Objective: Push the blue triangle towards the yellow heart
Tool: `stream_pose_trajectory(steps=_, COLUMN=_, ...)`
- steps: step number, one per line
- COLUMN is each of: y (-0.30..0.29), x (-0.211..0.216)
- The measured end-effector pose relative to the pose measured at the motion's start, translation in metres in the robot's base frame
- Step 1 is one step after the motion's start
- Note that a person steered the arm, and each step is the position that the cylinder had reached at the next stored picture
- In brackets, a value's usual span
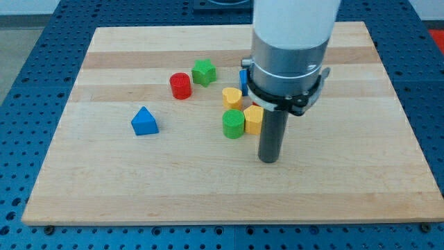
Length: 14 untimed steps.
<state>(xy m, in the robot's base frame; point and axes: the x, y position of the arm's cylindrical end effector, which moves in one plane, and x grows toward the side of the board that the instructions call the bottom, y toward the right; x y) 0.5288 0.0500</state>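
Blue triangle sits alone on the wooden board at the view's left, well apart from the yellow heart near centre. Tip rests on the board below-right of the cluster: green cylinder touching yellow hexagon, just under the heart. Red cylinder and green star lie up-left. A blue block is mostly hidden behind the arm. No pincer: plain rod only.

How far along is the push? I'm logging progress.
Nothing looks done: the blue triangle sits apart, well to the view's left of the yellow heart. My tip rests right of the cluster, touching no block. Left: circling behind the triangle and pushing it rightward.
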Motion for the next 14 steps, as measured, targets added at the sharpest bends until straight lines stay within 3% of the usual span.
stream_pose_trajectory(steps=8, y=-0.214, x=0.003)
stream_pose_trajectory(steps=14, y=-0.240, x=-0.042)
